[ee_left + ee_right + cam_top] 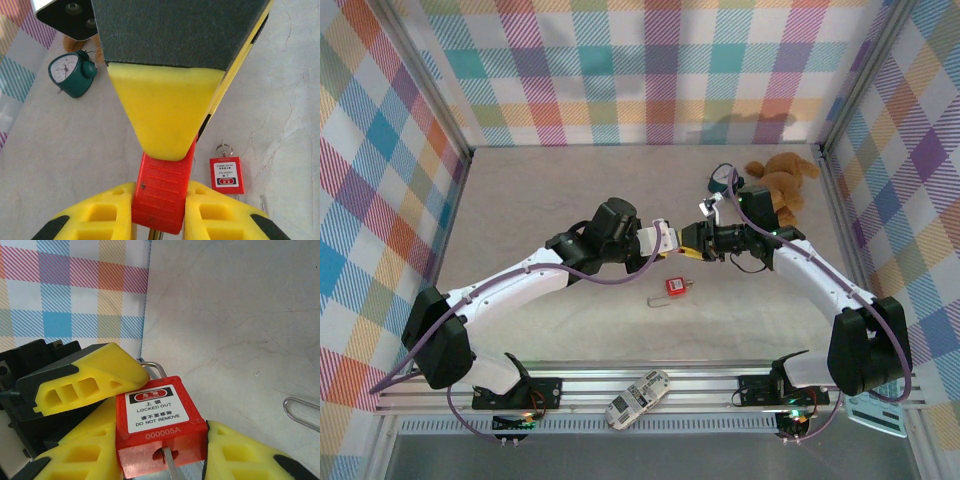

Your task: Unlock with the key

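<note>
Two grippers meet tip to tip in the top view, Ana: the left gripper (669,242) comes from the left, the right gripper (696,243) from the right. What is between them?

Left wrist view, Ben: a red plastic padlock (160,197), held above the table, ribbed side to the camera. The left fingers (100,220) press on both its faces; I see no gap.

And the key?

Right wrist view: the right gripper is clamped on the keyhole end. A thin metal key blade (169,464) seems to stand in the keyhole and points toward the right gripper's palm. The shackle (156,366) points left, so the long axis runs left to right. I judge the right arm is nearer to the key.
</note>
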